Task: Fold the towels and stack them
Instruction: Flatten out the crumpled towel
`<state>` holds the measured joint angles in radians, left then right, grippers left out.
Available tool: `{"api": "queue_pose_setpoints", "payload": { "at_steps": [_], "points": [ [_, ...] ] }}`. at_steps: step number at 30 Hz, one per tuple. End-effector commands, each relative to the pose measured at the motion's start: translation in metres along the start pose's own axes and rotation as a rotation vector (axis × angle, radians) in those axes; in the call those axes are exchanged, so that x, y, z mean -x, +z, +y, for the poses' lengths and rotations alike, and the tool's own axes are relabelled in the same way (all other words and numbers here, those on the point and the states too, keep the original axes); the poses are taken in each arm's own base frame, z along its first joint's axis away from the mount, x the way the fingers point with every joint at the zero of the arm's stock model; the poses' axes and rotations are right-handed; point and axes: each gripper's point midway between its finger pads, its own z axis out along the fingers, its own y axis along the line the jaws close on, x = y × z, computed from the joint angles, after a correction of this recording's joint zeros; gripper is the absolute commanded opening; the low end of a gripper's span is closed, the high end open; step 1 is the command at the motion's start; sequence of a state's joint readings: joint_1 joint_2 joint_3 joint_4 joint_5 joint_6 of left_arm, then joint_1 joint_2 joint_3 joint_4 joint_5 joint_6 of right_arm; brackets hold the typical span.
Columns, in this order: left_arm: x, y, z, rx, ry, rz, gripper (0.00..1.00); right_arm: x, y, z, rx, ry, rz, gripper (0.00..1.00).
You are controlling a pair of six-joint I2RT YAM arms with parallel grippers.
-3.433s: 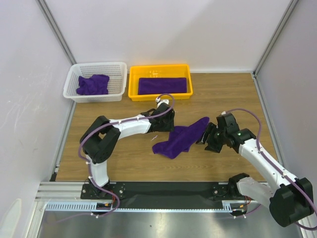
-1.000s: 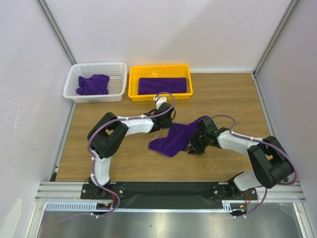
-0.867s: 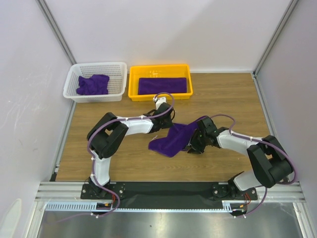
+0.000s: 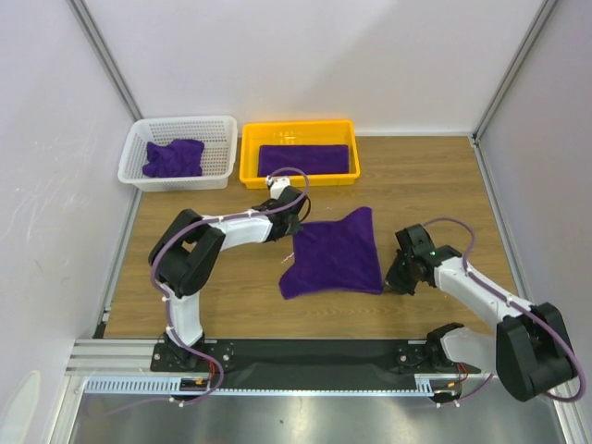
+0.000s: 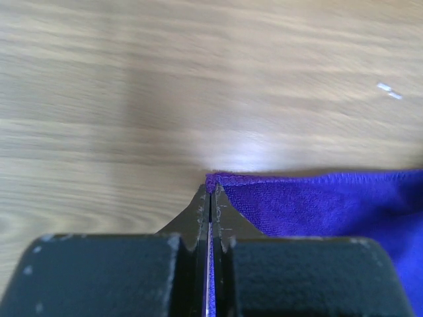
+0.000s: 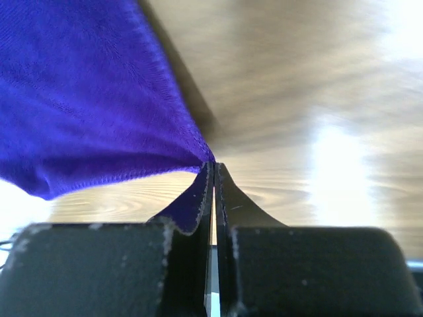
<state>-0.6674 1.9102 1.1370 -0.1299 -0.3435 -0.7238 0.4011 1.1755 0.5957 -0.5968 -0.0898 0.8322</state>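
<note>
Stretching one towel (image 4: 335,252) flat on the bench (image 4: 435,185), not folded yet.
Right pincer (image 6: 213,165) clenched on its near right corner, left pincer (image 5: 211,188) clenched on the far left corner; near left corner looks rucked. Beyond: one folded towel (image 4: 305,159) in the yellow tray (image 4: 246,157), one crumpled towel (image 4: 173,157) waiting in the white basket (image 4: 176,182). Roughly a third done, by my read.

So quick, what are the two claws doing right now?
Left gripper: closed, pinching a corner of the spread towel.
Right gripper: closed, pinching another corner of the same towel.
</note>
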Motion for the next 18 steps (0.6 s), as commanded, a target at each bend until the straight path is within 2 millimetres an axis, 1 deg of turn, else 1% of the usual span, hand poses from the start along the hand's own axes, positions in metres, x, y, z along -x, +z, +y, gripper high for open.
{"api": "queue_pose_setpoints", "payload": {
  "at_steps": [1, 3, 4, 7, 11, 15, 18],
  "points": [
    [0.031, -0.014, 0.022, 0.089, 0.038, -0.080, 0.00, -0.016, -0.007, -0.042, -0.108, -0.016, 0.045, 0.00],
    [0.034, -0.016, 0.027, 0.114, 0.050, -0.092, 0.00, -0.018, -0.008, -0.049, -0.114, -0.010, 0.056, 0.00],
    [0.036, -0.017, 0.032, 0.140, 0.063, -0.095, 0.00, -0.019, -0.008, -0.049, -0.113, -0.010, 0.061, 0.00],
    [0.038, -0.017, 0.040, 0.180, 0.091, -0.093, 0.00, -0.024, -0.006, -0.053, -0.124, -0.005, 0.083, 0.00],
    [0.046, -0.019, 0.049, 0.233, 0.130, -0.121, 0.00, -0.022, -0.006, -0.053, -0.132, 0.012, 0.072, 0.00],
    [0.061, -0.019, 0.050, 0.255, 0.203, -0.156, 0.00, -0.012, -0.015, -0.057, -0.157, 0.040, 0.000, 0.00],
    [0.074, -0.018, 0.045, 0.256, 0.264, -0.184, 0.00, -0.011, -0.019, -0.055, -0.140, 0.054, -0.022, 0.00]
  ]
}}
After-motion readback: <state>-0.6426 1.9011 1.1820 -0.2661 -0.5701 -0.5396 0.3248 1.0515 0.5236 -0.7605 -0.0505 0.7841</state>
